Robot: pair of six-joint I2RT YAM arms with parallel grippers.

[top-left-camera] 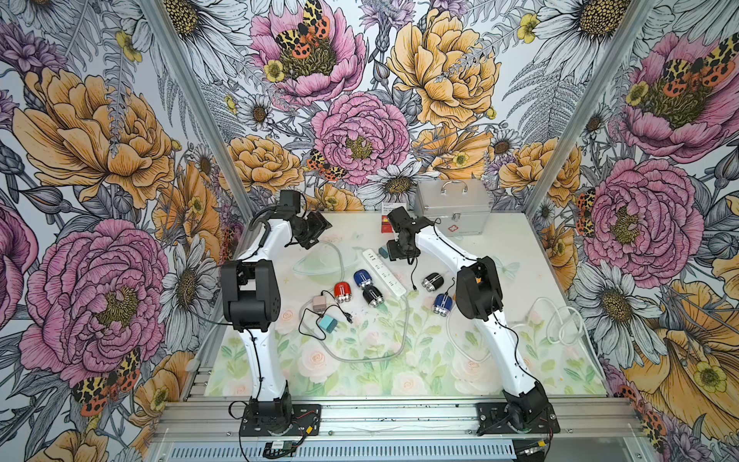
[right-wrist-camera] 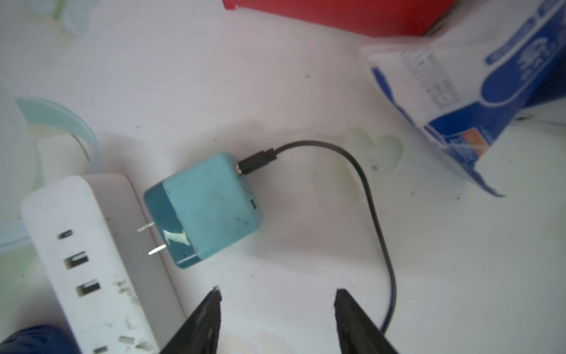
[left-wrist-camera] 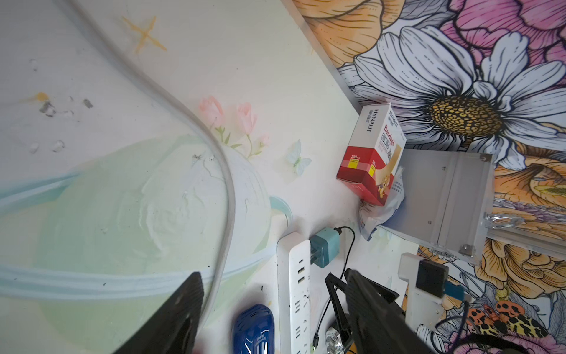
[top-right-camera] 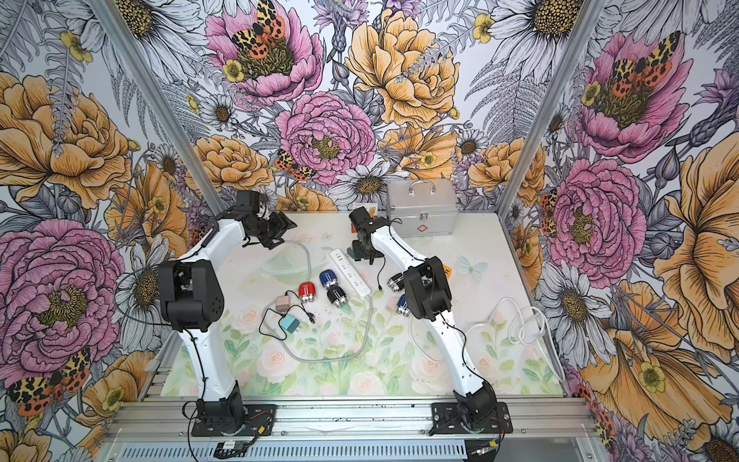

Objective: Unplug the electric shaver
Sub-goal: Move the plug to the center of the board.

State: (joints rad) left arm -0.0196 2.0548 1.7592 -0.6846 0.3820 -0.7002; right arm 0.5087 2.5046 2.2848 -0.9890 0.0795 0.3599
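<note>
Okay, hovering with right gripper part-open and empty just short of teal charger, prongs bare beside power strip, left gripper wide and empty nearby: could hook black cable and shove charger if closed off-centre.

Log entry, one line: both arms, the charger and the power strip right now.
right gripper: open, empty, near teal charger | teal charger: prongs bare, beside power strip | left gripper: open, empty
</note>
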